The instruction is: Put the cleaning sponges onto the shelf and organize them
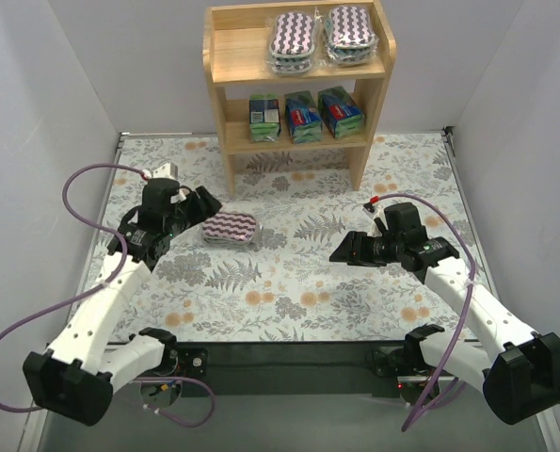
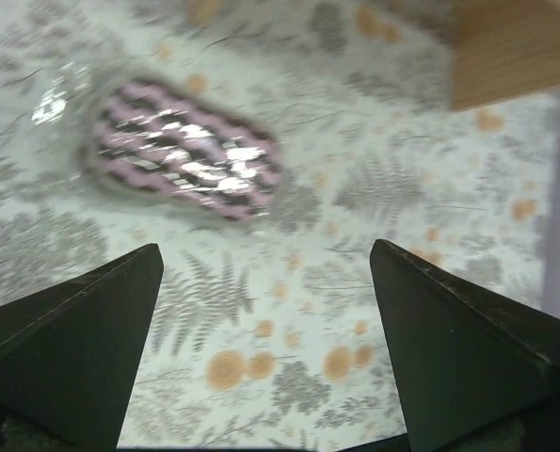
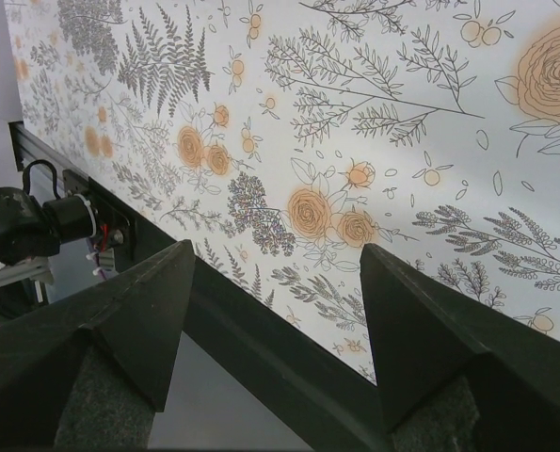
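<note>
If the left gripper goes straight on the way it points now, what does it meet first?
Most likely the striped sponge lying on the tablecloth, near its end. The left gripper is open and angled down, so it might touch the cloth just short of the sponge; depth is unclear.

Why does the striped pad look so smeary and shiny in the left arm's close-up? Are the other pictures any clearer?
Left wrist view: the wrapped sponge is blurred, with white glare patches on its plastic wrap. Top external view: evenly lit and sharp, and that sponge's stripes read clearly. Right wrist view: the floral table cover is sharp, while the right gripper is only a dark silhouette.
</note>
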{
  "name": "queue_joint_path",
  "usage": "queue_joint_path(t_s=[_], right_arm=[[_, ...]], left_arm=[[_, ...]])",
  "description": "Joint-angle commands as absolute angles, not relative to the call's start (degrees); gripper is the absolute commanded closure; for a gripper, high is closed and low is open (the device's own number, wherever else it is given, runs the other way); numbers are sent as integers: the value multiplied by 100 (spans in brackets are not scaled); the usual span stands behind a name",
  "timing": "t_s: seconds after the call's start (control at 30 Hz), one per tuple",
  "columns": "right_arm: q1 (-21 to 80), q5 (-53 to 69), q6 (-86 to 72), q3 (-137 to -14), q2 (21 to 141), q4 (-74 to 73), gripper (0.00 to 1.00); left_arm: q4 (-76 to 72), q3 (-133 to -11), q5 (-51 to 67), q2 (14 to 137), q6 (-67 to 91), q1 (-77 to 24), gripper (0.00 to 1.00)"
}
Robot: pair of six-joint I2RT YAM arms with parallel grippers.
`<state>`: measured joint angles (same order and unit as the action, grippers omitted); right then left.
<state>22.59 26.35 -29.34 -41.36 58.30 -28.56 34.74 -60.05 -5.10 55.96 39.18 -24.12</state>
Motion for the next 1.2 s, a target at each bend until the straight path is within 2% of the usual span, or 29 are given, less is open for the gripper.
queue_joint_path(t_s=[0.0,0.03,0.13,0.2,0.23,0.33,0.43,0.77,1.17], right_arm=[[2285,2733,-2777,-4280,5836,-2883,34],[2276,2725,-2777,-4280,5827,-2892,34],[2285,2716,-2769,-4263,5810,-2909,34],[2276,2751,-2777,-4210,5792,-2909,34],[2285,2760,-2777,-4219,5792,-2909,34],[2285,2742,-2769,-4210,5731,-2927,34],[2285,2707,-2786,-4184,5678,-2944,33],[2276,2637,-2883,-4069,5572,-2944,33],[2285,2593,-2935,-3990,5599,-2936,33]], left_arm=[[3938,-5626,1202,5773,3236,-1312,18],[3911,-5538,1474,5879,3017,-909,18],[3657,-5572,1372,6458,2603,-721,18],[3360,-5573,1711,7073,2479,-476,18],[3270,-5572,1870,7275,2435,-309,22],[2971,-5660,2337,7988,2145,200,24],[2874,-5906,2364,8594,1741,272,26],[2426,-6196,3190,9325,1029,369,32],[2347,-5669,3313,9580,765,369,43]])
